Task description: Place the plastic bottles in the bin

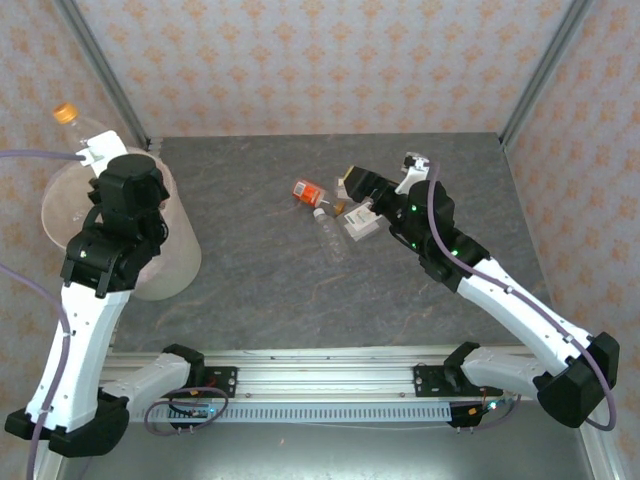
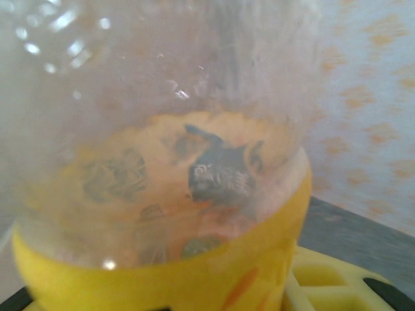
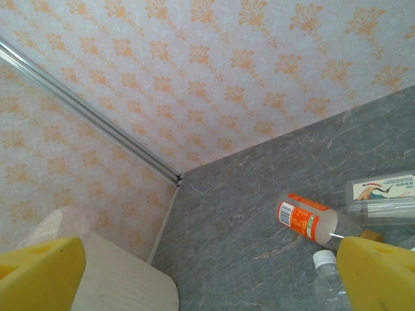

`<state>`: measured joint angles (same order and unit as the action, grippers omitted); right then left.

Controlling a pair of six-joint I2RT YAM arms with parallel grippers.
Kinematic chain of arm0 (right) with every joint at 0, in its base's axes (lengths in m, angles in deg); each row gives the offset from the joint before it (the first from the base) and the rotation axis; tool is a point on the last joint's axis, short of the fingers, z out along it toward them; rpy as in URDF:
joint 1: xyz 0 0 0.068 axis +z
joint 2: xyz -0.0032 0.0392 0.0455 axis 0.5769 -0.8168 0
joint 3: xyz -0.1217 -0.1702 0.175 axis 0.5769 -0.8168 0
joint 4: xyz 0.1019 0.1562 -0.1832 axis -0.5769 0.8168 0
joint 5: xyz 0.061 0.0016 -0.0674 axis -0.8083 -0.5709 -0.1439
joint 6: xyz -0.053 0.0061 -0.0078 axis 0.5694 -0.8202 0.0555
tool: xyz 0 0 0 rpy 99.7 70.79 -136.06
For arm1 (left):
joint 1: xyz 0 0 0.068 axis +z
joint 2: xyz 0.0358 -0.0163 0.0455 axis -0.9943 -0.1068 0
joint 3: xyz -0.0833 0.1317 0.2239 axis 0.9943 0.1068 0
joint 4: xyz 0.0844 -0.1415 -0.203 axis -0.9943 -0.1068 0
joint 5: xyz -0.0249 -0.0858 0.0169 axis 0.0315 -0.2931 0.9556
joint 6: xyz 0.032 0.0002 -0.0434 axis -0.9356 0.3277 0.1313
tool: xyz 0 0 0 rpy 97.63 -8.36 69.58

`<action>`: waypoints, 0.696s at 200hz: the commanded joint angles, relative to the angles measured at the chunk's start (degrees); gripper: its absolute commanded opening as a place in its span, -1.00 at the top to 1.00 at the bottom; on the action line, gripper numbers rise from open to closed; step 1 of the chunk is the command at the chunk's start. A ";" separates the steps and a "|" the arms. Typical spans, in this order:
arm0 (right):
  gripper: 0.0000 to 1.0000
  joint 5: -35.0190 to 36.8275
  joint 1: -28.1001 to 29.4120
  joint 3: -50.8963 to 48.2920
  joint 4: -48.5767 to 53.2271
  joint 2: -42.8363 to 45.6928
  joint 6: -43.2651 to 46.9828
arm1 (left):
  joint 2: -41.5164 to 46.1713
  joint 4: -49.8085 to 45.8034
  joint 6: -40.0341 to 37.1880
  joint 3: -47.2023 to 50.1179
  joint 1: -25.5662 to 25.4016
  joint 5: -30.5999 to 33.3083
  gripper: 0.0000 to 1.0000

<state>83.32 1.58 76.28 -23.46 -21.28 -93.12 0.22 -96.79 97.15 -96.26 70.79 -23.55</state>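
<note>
At the table's left stands the bin (image 1: 165, 262), a pale translucent bucket. My left gripper (image 1: 93, 155) hangs over its rim, shut on a clear plastic bottle (image 1: 85, 130) with an orange cap. Close up in the left wrist view, that bottle (image 2: 162, 162) shows an orange-yellow label, with a yellow finger (image 2: 324, 282) beside it. My right gripper (image 1: 350, 190) is open over mid-table, its yellow fingers (image 3: 379, 272) wide apart. Below it lie an orange-labelled bottle (image 1: 308, 192) (image 3: 305, 219), a clear white-capped bottle (image 1: 330, 235) (image 3: 324, 262) and a white-labelled box (image 1: 360, 225) (image 3: 382, 194).
Patterned walls with metal corner posts (image 1: 100, 60) close in the grey table (image 1: 260, 290) on three sides. A metal rail (image 1: 320, 385) carrying both arm bases runs along the near edge. Bare tabletop lies between the bin and the lying bottles.
</note>
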 commanded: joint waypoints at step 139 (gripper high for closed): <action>-0.99 1.36 -1.13 -0.19 2.94 1.82 -1.79 | -5.16 -11.88 3.76 9.56 24.70 -9.31 -0.14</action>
<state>84.04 0.93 75.47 -20.90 -19.18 -94.22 -3.82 -105.03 98.48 -86.62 95.02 -31.86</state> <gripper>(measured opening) 0.993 0.524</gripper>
